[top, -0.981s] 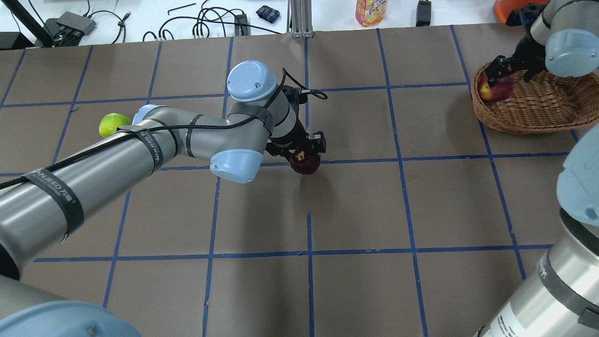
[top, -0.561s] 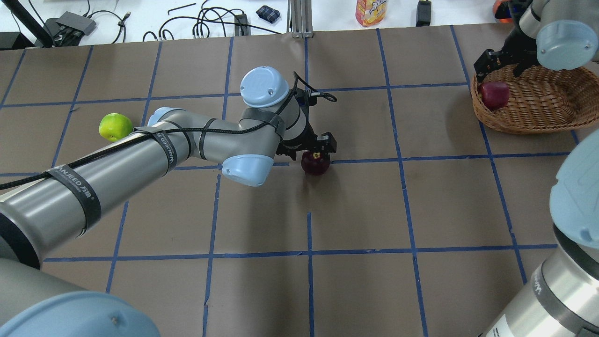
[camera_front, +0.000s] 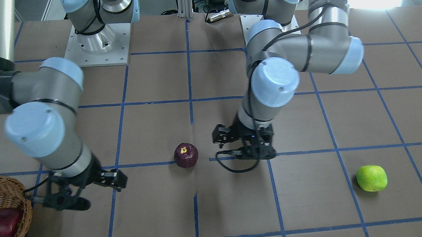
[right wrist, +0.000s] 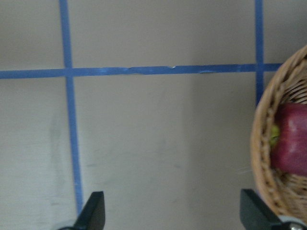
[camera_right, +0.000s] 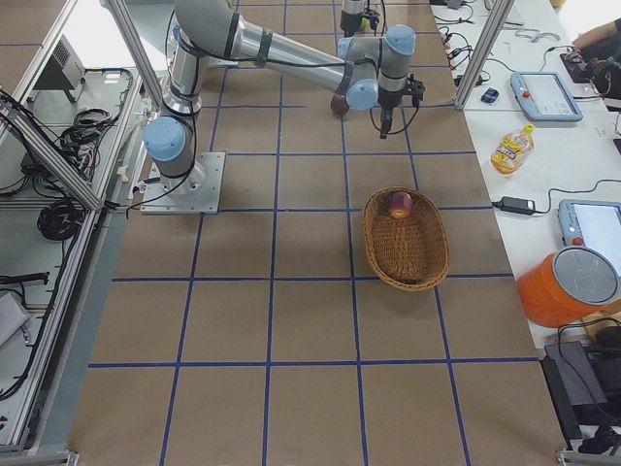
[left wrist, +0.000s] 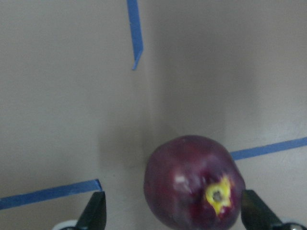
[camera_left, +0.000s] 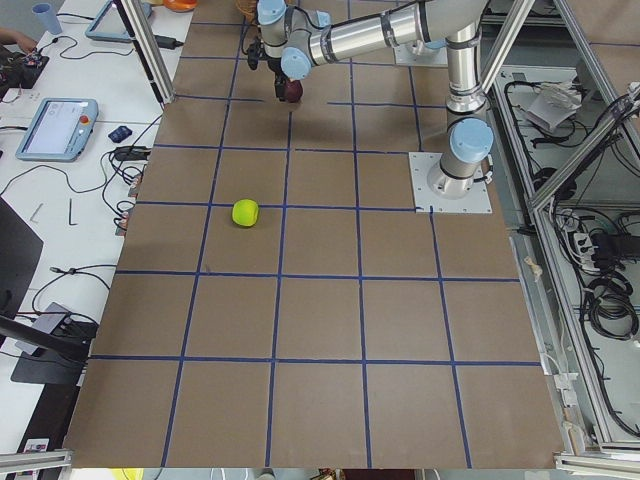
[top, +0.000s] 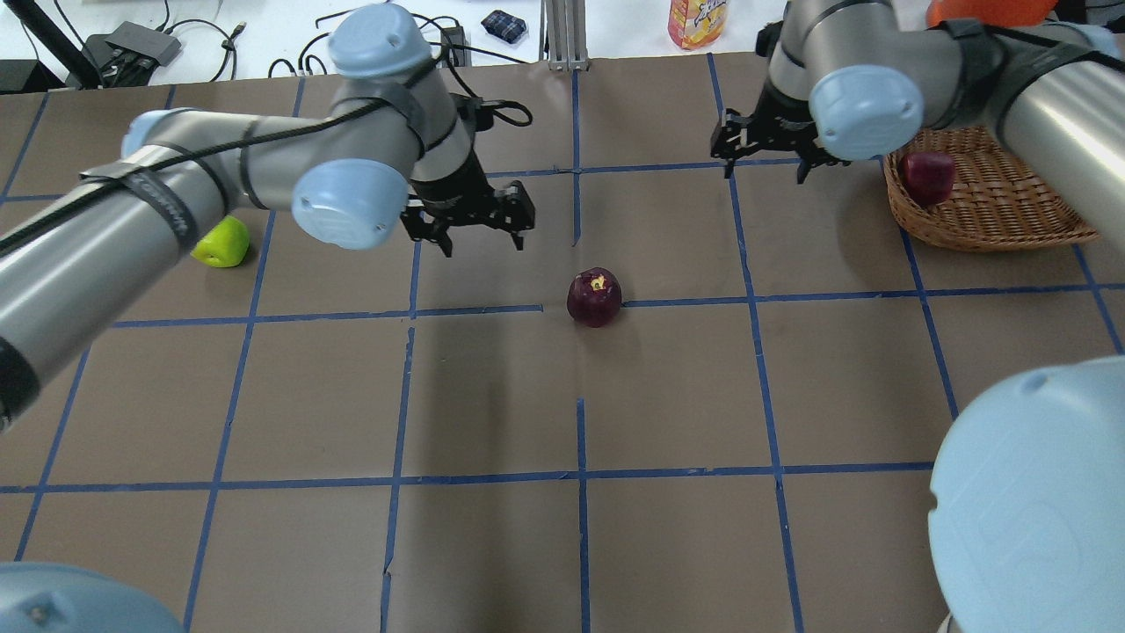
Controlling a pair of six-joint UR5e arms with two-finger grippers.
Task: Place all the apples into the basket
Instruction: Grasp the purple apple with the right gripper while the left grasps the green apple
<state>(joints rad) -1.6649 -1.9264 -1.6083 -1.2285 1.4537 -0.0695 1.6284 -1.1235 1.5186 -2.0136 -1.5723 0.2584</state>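
Note:
A dark red apple (top: 594,297) stands on the brown table near the middle and also shows in the front view (camera_front: 186,155). My left gripper (top: 483,239) is open and empty, raised up and to the left of it. In the left wrist view the apple (left wrist: 194,184) lies below the open fingertips (left wrist: 94,212). A green apple (top: 220,243) lies at the far left, partly behind my left arm. The wicker basket (top: 993,215) at the far right holds a red apple (top: 928,176). My right gripper (top: 765,169) is open and empty, left of the basket.
A bottle (top: 697,22), cables and small devices lie on the white bench beyond the table's far edge. Blue tape lines grid the table. The right wrist view shows the basket rim (right wrist: 261,143) with the red apple (right wrist: 291,146) at its right edge.
My left gripper let go of the dark red apple on the table and drew back up and left. My right gripper released the red apple into the basket and moved left, out of it.

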